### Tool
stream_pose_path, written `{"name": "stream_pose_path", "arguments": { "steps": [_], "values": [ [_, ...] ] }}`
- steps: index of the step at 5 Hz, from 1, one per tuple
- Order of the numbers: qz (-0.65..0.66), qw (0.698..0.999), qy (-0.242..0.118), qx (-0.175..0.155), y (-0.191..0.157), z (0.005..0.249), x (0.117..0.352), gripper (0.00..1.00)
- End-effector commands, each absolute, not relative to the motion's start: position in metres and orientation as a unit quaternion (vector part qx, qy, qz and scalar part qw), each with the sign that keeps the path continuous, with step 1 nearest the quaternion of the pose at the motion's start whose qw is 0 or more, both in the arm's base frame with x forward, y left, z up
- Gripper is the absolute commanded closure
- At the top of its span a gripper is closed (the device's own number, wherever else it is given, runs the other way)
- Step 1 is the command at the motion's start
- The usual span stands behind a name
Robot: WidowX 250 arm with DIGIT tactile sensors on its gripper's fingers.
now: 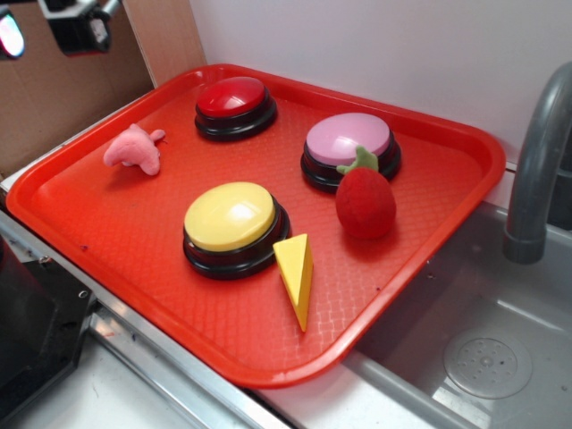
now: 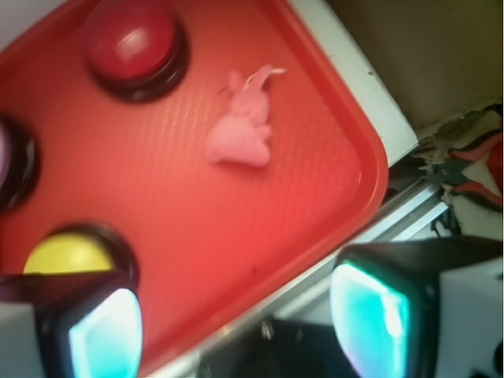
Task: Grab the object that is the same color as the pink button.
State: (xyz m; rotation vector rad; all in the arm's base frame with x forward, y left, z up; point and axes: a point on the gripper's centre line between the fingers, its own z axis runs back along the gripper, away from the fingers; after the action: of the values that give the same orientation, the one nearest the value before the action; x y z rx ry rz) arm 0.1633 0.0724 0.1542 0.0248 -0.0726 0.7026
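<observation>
A small pink plush toy (image 1: 134, 149) lies on the left part of the red tray (image 1: 116, 223); in the wrist view the same toy (image 2: 242, 130) sits well ahead of the fingers. The pink button (image 1: 349, 141) stands at the tray's back right, with only a sliver of it at the left edge of the wrist view. My gripper (image 2: 236, 323) hangs high above the tray's left front edge, open, nothing between its teal pads (image 2: 106, 331). In the exterior view only the gripper's underside (image 1: 76, 25) shows at the top left corner.
A red button (image 1: 234, 100) stands at the back, a yellow button (image 1: 231, 219) near the front. A red plush strawberry (image 1: 365, 198) leans by the pink button and a yellow cheese wedge (image 1: 297, 273) lies beside the yellow one. A sink (image 1: 487, 357) and grey faucet (image 1: 536, 170) are to the right.
</observation>
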Motion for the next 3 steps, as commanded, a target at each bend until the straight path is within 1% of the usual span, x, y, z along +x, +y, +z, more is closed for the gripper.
{"name": "stream_pose_path", "arguments": {
  "steps": [1, 2, 3],
  "values": [
    [0.466, 0.880, -0.069, 0.063, 0.105, 0.101, 0.186, 0.00],
    [0.489, 0.867, -0.072, 0.068, 0.119, 0.069, 0.200, 0.00],
    [0.487, 0.867, -0.062, 0.081, 0.132, 0.039, 0.207, 0.00]
  ]
}}
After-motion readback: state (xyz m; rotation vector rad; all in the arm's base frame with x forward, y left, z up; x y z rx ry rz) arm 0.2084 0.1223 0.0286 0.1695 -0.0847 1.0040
